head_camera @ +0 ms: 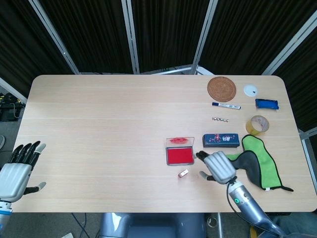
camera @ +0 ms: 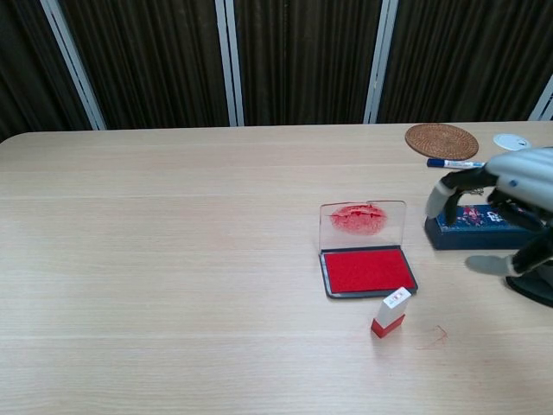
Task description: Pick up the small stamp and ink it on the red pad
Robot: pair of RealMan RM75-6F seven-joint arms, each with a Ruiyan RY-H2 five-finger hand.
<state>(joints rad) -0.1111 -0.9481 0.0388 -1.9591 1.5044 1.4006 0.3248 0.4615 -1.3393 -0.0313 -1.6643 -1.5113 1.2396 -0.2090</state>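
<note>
From my seat I see the small stamp (camera: 390, 312) standing alone on the worktop (camera: 173, 259), slightly tilted, red base down and white top up, just off the near right corner of the red pad (camera: 368, 271) and not touching it. The pad lies open toward the near edge, right of the middle, its clear lid (camera: 362, 221) standing up on the far side and smeared with red ink. My right hand (head_camera: 219, 167) hangs just right of the pad and the stamp, fingers spread and gripping nothing; in the chest view it sits in front of the dark blue box (camera: 471, 226) that lies right of the pad. My left hand (head_camera: 17, 167) is off the near left corner of the worktop, fingers apart and empty. Right of my right hand lies a green and black cloth (head_camera: 255, 161). Toward the far right corner I can make out a round woven coaster (head_camera: 221, 89), a marker (head_camera: 226, 105), a short bead chain (head_camera: 221, 119), a roll of tape (head_camera: 257, 125) and a white disc (head_camera: 251, 90).
</note>
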